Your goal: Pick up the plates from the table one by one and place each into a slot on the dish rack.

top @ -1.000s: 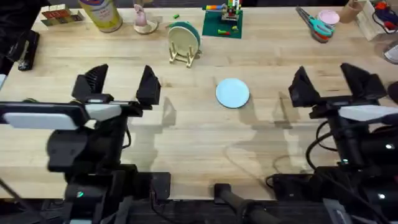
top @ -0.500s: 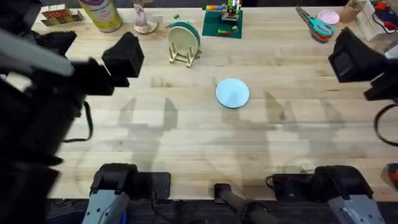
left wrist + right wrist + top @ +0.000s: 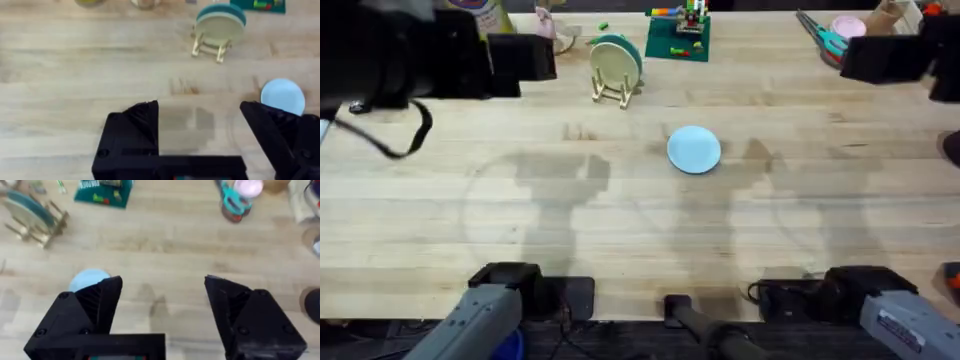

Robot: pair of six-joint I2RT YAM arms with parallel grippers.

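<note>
Small light-wood pegged dish rack (image 3: 616, 88) held cream plate (image 3: 614, 65) and teal plate (image 3: 629, 50) upright in slots. Pale blue round plastic plate (image 3: 694, 149) lay flat mid-table (image 3: 620, 230), unracked. Left gripper (image 3: 200, 130) and right gripper (image 3: 162, 307) both spread apart, empty, raised for approach.

Pale grainy wood table (image 3: 620, 220)
</note>
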